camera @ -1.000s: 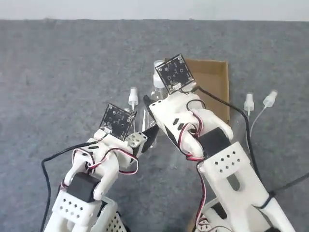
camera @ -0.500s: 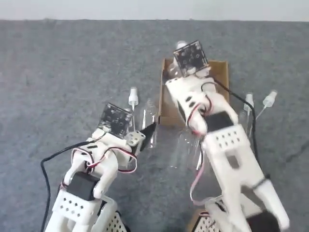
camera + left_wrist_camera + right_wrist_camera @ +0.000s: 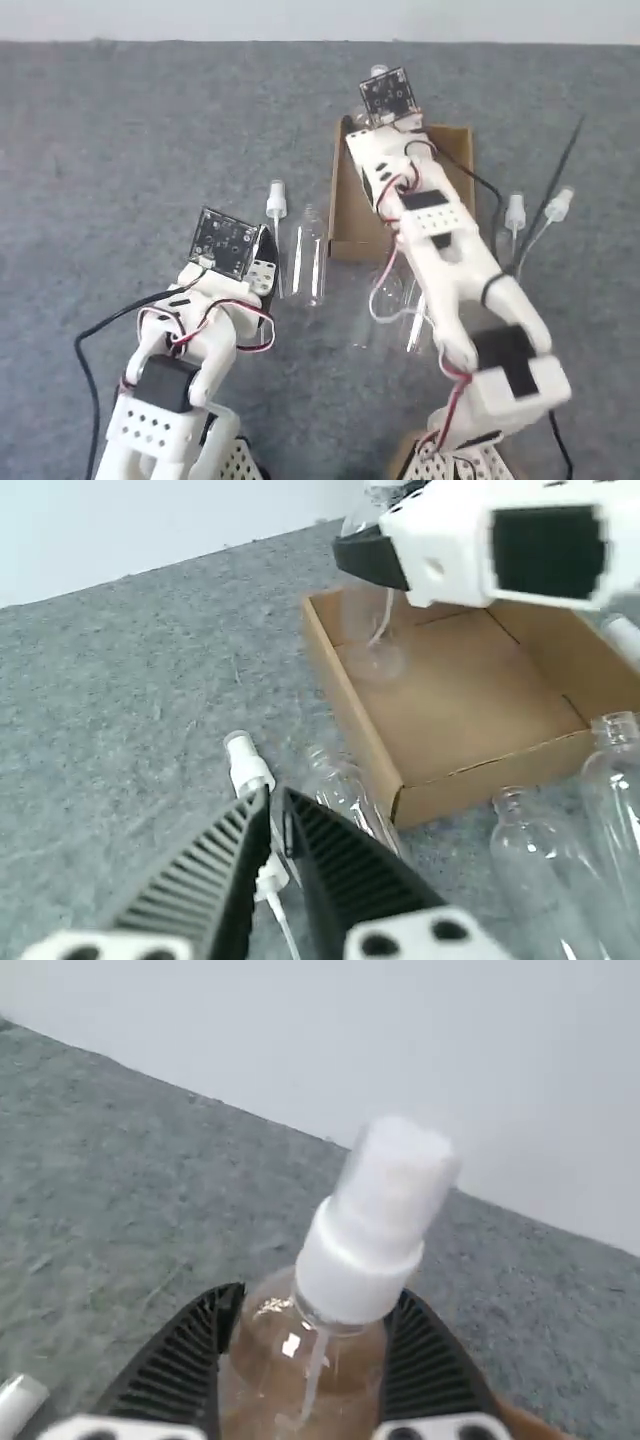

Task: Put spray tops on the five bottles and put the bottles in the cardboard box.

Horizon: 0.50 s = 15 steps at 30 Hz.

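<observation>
On the left of a grey table, the left end effector is seen with its ridged black jaws drawn almost together, nothing gripped between them. Just beyond it, a loose spray top is laid flat, white, its thin tube trailing back toward the arm. Beside that lies an uncapped bottle, clear plastic, neck pointing away from the arms. Next comes the cardboard box, shallow, brown and open-topped. A capped bottle, clear with a white spray head and a dip tube visible inside, is gripped upright by the right end effector at the box's far left corner. Two more clear bottles are laid near the box's front edge. Farthest right, two spray tops lie on the table.
</observation>
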Each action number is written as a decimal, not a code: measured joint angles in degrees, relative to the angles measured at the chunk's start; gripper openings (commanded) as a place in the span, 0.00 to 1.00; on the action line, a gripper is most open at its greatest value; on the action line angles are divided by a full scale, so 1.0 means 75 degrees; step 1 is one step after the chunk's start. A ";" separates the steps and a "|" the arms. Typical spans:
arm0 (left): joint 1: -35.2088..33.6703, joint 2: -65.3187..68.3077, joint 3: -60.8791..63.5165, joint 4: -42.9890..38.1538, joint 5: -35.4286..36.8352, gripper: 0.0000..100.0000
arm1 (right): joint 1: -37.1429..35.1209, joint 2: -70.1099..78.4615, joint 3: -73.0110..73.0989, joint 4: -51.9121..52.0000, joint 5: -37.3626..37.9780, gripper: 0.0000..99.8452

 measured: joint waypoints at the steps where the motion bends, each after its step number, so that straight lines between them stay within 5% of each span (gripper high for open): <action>1: 0.0000 0.0000 0.0000 0.0000 0.0000 0.01 | 0.0047 0.0234 -0.0176 0.0000 0.0000 0.01; 15: 0.0000 0.0000 0.0000 0.0000 0.0000 0.01 | 0.0188 0.1547 -0.0832 -0.0539 0.0000 0.01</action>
